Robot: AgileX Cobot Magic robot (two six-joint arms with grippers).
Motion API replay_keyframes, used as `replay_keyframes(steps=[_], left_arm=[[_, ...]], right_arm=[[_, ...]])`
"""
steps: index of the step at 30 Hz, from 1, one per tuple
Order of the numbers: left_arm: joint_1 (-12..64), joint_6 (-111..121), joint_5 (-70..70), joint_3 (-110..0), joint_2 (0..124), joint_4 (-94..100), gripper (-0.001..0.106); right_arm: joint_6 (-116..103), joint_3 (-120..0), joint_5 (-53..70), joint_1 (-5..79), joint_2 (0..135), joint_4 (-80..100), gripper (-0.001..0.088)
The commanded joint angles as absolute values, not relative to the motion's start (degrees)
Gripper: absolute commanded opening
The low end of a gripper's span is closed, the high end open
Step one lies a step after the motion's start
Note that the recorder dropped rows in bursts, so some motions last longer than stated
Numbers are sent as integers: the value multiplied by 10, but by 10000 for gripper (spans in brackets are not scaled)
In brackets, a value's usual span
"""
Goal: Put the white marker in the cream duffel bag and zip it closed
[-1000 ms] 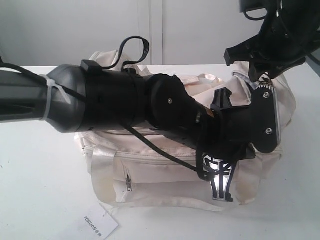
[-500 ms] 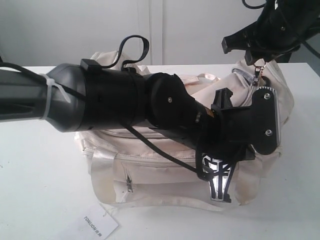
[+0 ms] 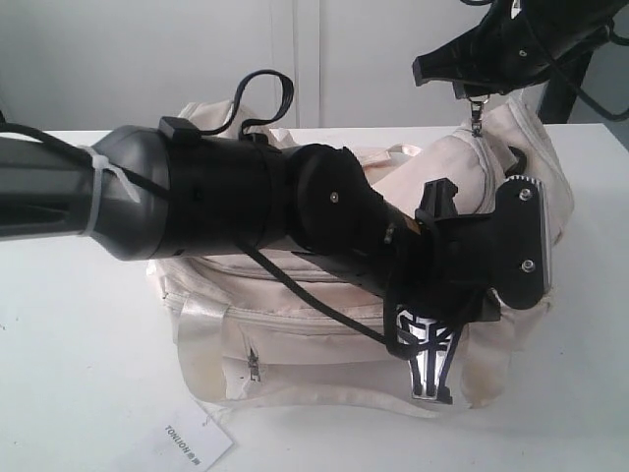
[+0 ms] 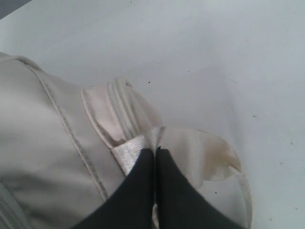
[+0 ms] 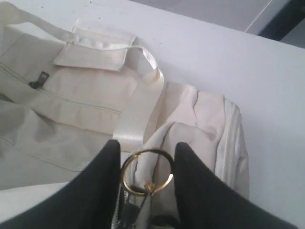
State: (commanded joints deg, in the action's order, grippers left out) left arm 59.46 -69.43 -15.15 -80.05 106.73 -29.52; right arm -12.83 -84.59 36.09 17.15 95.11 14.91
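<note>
The cream duffel bag lies on the white table, largely hidden behind my left arm. My left gripper points roughly level near the bag's front right corner. In the left wrist view it is shut on a fold of the bag's shiny webbing. Above the bag's right end, my right gripper holds the zipper pull up. In the right wrist view its fingers close on the gold ring pull. The white marker is out of view.
A white hang tag lies on the table in front of the bag. The front pocket's zip pull shows below my left arm. A webbing handle crosses the bag's top. A pale wall stands behind.
My right gripper has risen and moved left with the ring pull, lifting the bag's right end. The left arm has hardly moved.
</note>
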Motion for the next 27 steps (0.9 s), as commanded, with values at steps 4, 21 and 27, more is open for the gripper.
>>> replay_keyframes(steps=[4,21,27], left_arm=[[595,-694,-148,-800,1067,-295,0],[595,-694,-146,-800,1067,-295,0],[595,-694,-145,-800,1067,-295,176]], right_arm=[[-127,-846,391,172,951,94,0],[-31,-846,560,172,947,-50,19],[-31,-846,566,172,947,-51,211]])
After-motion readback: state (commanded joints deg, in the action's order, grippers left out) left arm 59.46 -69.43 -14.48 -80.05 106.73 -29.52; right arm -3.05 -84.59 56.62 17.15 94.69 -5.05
